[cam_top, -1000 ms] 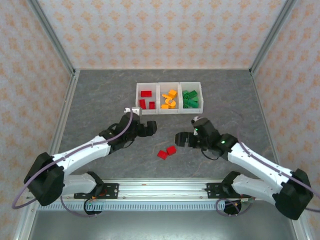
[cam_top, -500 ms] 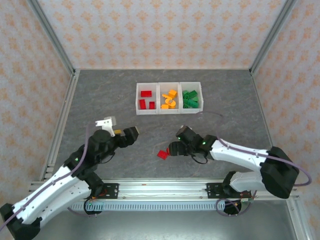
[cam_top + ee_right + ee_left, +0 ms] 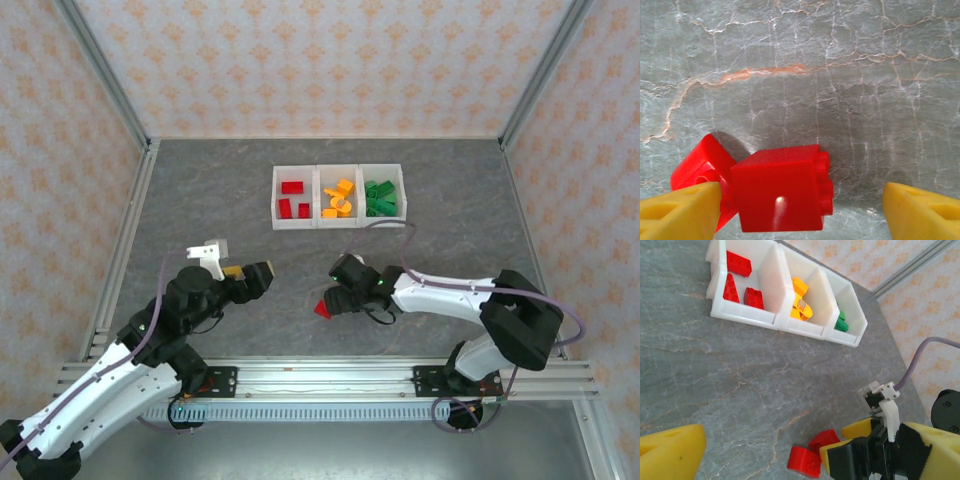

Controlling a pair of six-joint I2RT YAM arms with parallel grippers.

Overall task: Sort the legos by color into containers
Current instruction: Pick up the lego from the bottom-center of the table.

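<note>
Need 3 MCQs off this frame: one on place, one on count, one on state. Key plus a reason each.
1. Where are the two loose red bricks?
A) inside a bin
B) on the table at the right gripper
C) stacked behind the bins

2. How many red pieces lie in the left bin?
A) one
B) five
C) three

3. The right gripper is:
A) open, straddling a red brick
B) shut on a brick, lifted
C) shut, empty

Key:
1 B: both lie on the table at that gripper.
2 C: three show in the left wrist view.
3 A: its fingers stand apart, with the brick between them.
</note>
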